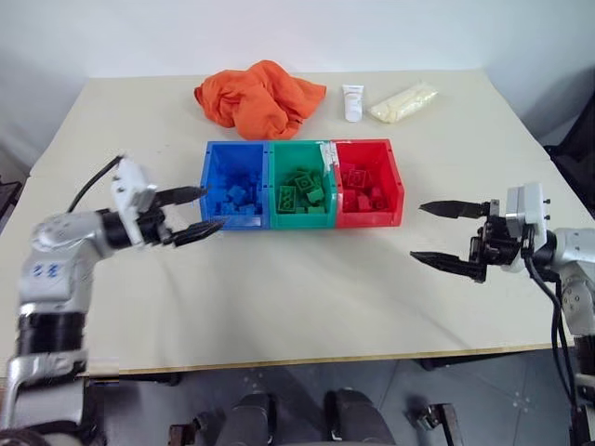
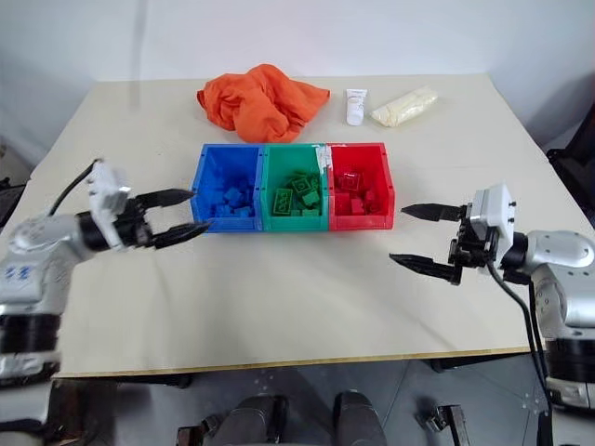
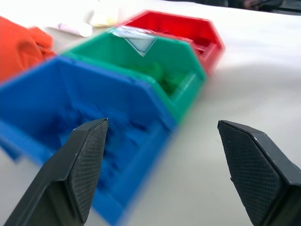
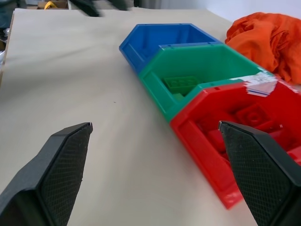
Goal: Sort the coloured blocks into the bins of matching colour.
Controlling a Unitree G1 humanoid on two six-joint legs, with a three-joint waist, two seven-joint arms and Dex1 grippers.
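We see the three joined bins in a row near the middle of the bench (image 1: 279,307): the blue bin (image 1: 212,186) on the robot's left, the green bin (image 1: 276,177) in the middle, and the red bin (image 1: 395,181) on the right, their walls touching. Blue blocks (image 1: 237,197) lie in the blue bin, green blocks (image 1: 302,189) in the green one, and red blocks (image 1: 361,189) in the red one; the bench in front of the bins bears no block that we can make out.

The left claw (image 1: 197,212) hangs just beside the outer wall of the blue bin, pointing toward it roughly level. Its fingers (image 3: 87,162) stand apart with nothing between them, so it is released. In the left wrist view the blue bin is smeared, so we cannot count the blocks inside it from there.

The right claw (image 1: 437,234) hovers over bare bench to the right of the red bin, apart from it and pointing back toward the row. Its fingers (image 4: 63,167) are spread wide and empty.

Behind the bins, toward the far edge, a crumpled orange cloth (image 1: 258,98) lies behind the blue and green bins. A white tube (image 1: 353,101) lies to its right, with a pale yellowish packet (image 1: 403,102) just beside that; what the packet holds we cannot tell.
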